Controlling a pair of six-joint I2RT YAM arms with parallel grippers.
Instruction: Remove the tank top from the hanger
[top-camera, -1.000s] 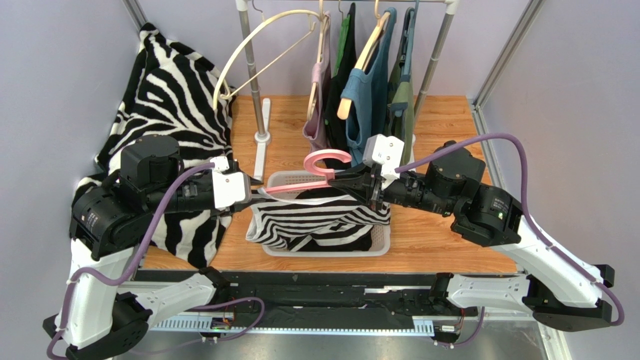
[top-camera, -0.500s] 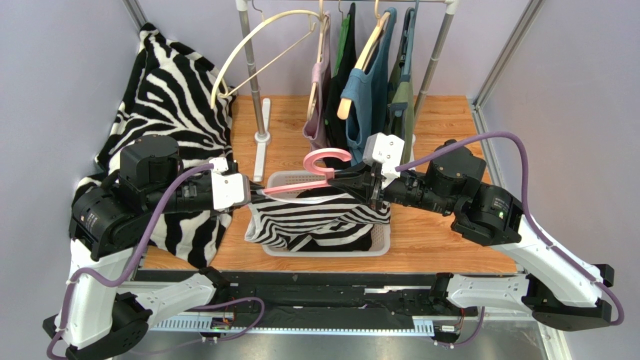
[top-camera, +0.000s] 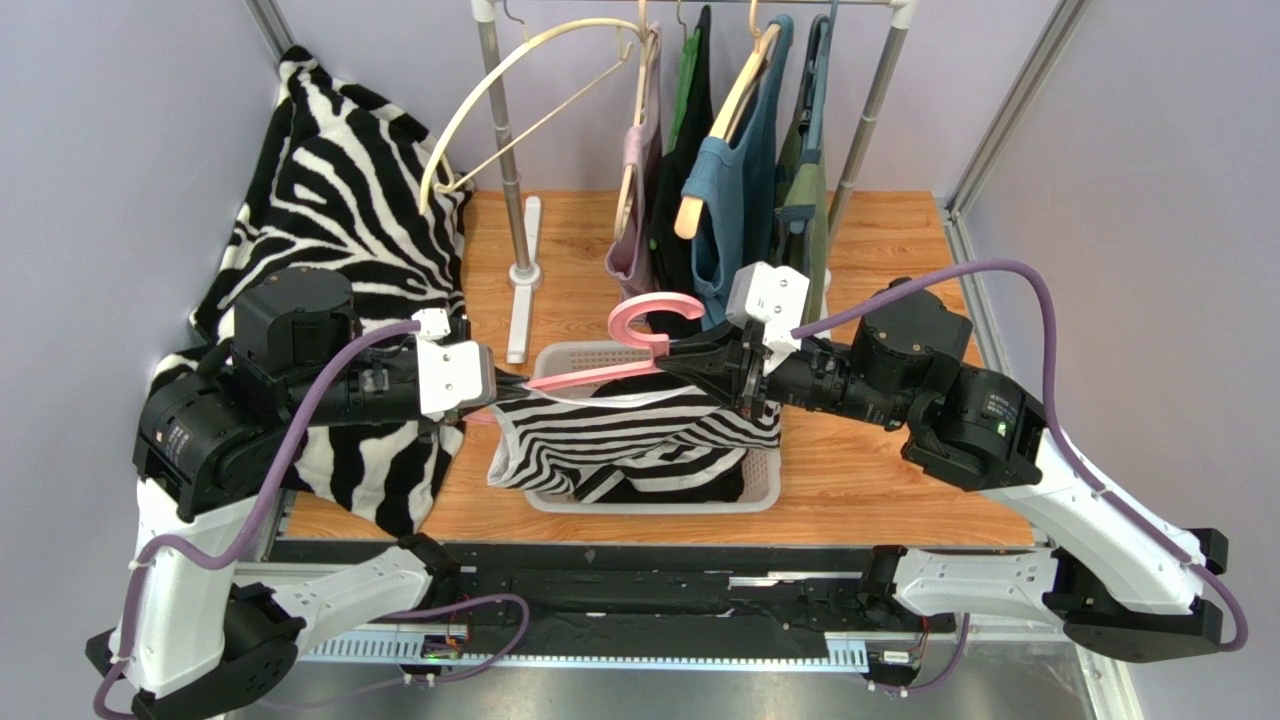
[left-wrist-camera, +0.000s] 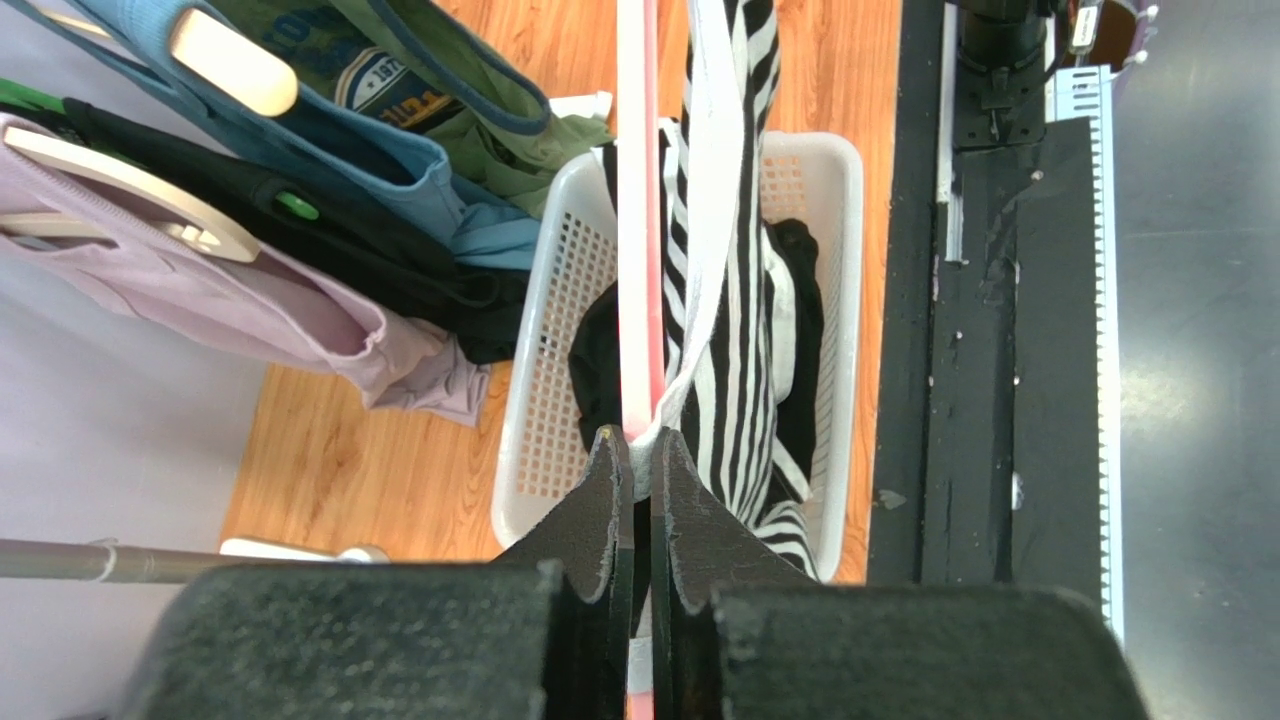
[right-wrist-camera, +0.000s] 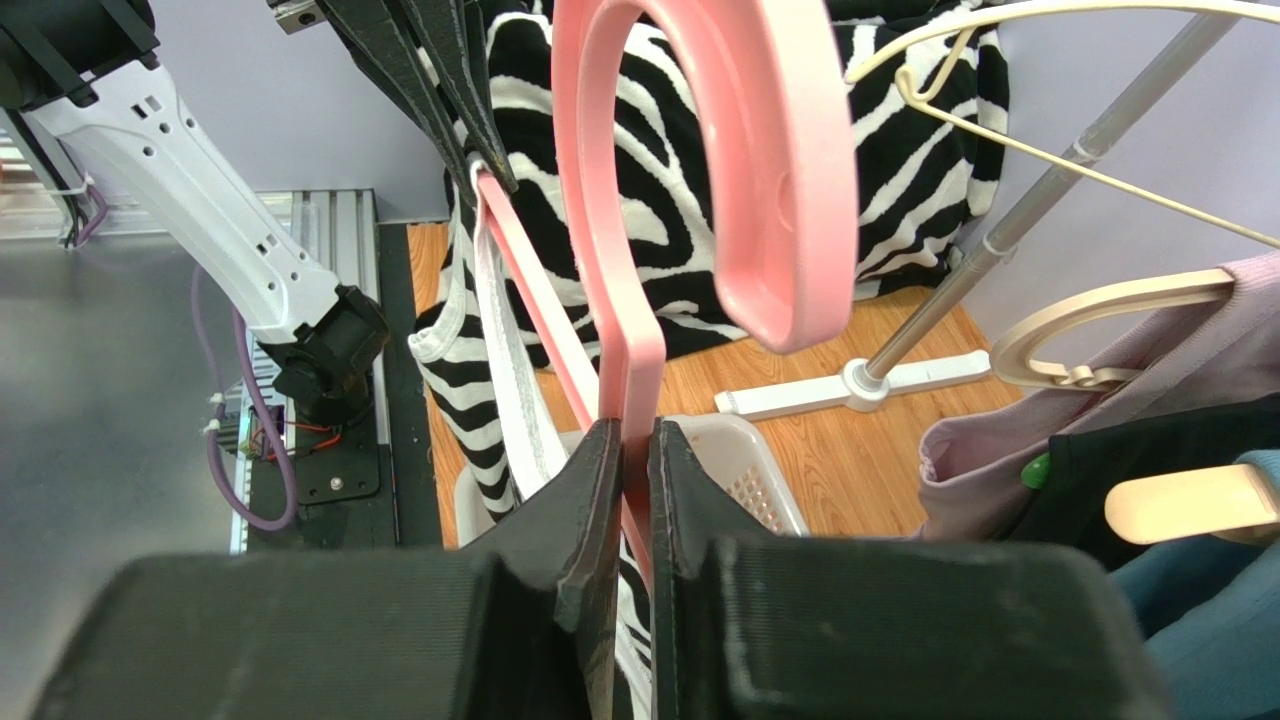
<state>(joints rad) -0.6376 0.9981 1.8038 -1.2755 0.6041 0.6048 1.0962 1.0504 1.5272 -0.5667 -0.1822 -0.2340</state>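
My left gripper (left-wrist-camera: 631, 443) is pinched together on the white edge of the zebra-striped tank top (top-camera: 631, 435), which drapes just ahead of it into the white basket (top-camera: 769, 483) on the wooden bench (top-camera: 887, 465). My right gripper (right-wrist-camera: 628, 435) clamps the neck of the pink hanger (right-wrist-camera: 766, 150). Lilac walls (top-camera: 1142, 225) close in the bench.

Bright, even light for you; shadows stay soft.
In your wrist views the black fingers (left-wrist-camera: 595, 543) nearest the lens blur, the pink plastic hanger (right-wrist-camera: 781, 165) shows a faint sheen, and the grey metal floor (right-wrist-camera: 120, 390) glares.
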